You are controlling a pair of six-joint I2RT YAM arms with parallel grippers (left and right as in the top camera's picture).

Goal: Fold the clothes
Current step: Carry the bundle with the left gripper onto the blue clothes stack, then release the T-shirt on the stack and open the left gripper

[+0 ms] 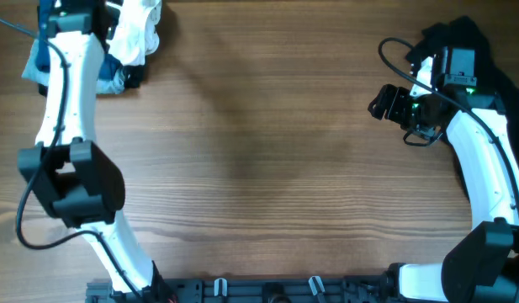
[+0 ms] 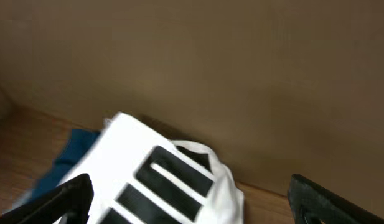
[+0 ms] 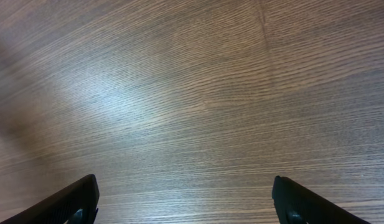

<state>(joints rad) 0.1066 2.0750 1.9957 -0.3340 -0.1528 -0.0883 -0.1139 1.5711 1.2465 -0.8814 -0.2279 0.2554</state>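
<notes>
Hovering left tool, apparently above clothes

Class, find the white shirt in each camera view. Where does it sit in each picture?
Overhead: the white shirt lies bunched at the top left edge.
Left wrist: the shirt is at bottom centre, black stripes showing.
Right wrist: not in it.
Shared landmark: the wooden table.

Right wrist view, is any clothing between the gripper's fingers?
No, the right gripper is open over bare wooden table, no cloth visible.
</notes>
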